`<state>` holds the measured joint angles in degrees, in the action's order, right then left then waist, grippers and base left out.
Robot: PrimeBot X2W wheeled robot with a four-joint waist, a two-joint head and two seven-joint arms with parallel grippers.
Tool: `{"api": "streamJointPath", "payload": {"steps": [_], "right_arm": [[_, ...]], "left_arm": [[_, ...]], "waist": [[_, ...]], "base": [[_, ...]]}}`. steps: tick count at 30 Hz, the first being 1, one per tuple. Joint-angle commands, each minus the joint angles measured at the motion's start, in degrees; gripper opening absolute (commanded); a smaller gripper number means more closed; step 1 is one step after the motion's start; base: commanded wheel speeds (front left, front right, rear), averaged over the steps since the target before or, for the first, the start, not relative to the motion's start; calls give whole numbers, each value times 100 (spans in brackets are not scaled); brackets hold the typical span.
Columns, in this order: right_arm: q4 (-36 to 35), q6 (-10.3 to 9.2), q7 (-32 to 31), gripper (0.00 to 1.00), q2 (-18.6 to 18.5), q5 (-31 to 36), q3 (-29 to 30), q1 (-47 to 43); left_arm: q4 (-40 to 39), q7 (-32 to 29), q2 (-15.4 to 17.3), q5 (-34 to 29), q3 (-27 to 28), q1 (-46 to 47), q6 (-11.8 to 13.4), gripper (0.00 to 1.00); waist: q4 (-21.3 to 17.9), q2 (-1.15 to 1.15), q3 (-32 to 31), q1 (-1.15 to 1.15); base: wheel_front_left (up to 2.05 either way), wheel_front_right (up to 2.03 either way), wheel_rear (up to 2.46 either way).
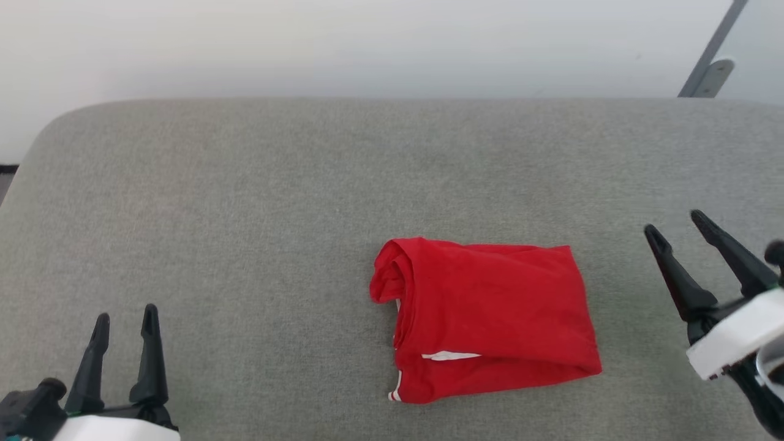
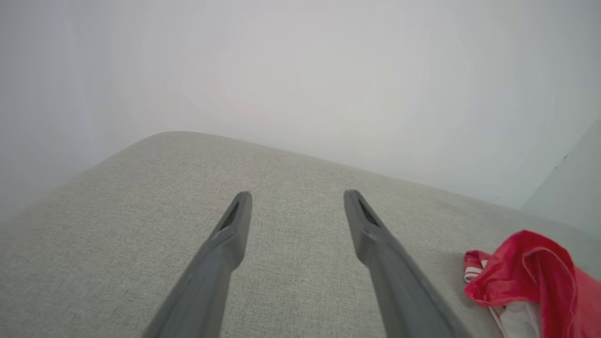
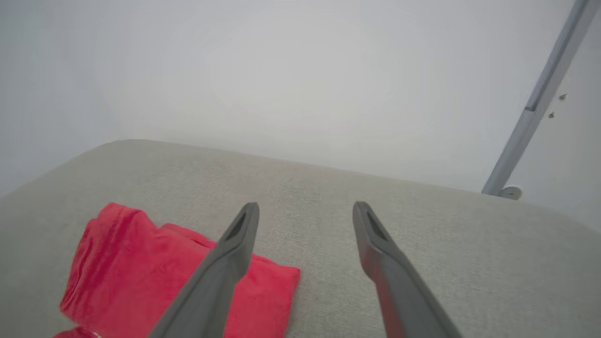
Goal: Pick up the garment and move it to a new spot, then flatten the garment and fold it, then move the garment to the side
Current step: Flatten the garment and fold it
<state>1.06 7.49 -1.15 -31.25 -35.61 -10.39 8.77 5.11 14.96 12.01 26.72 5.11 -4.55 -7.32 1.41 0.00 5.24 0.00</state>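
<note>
The garment (image 1: 490,318) is a bright red shirt lying folded into a compact rectangle on the grey padded surface (image 1: 245,202), right of centre, with white trim peeking out at its front left edge. My right gripper (image 1: 675,225) hovers open just right of it, apart from the cloth. In the right wrist view the garment (image 3: 141,277) lies at lower left, partly behind one finger of the open right gripper (image 3: 304,209). At the lower left of the head view my left gripper (image 1: 125,317) stands open and empty. In the left wrist view the left gripper (image 2: 296,197) faces bare surface, the garment (image 2: 530,277) at far right.
A pale wall (image 1: 367,43) rises behind the surface's rounded far edge. A grey metal bar (image 1: 713,52) with a foot leans at the back right. Bare grey surface spreads left of and behind the garment.
</note>
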Motion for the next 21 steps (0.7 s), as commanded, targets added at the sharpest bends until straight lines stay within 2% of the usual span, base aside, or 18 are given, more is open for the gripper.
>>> {"api": "streamJointPath", "payload": {"steps": [1, 9, 16, 21], "right_arm": [[63, 1, 120, 100, 48, 66, 32, -52], [908, 1, 1318, 100, 214, 552, 166, -322], [1283, 0, 1611, 100, 346, 770, 256, -498], [1120, 0, 1637, 100, 559, 927, 564, -648]], "left_arm": [[-8, 30, 5, -64, 35, -81, -21, 100], [66, 30, -8, -145, 184, -368, -21, 100], [134, 30, -10, -147, 264, -542, -21, 100], [170, 30, -3, -138, 266, -605, -21, 100]], "waist": [[-60, 0, -76, 0], [-175, 0, -429, 0], [-231, 0, -553, 0], [-269, 0, -586, 0]], "base": [[0, 0, 0], [0, 0, 0], [0, 0, 0], [0, 0, 0]]}}
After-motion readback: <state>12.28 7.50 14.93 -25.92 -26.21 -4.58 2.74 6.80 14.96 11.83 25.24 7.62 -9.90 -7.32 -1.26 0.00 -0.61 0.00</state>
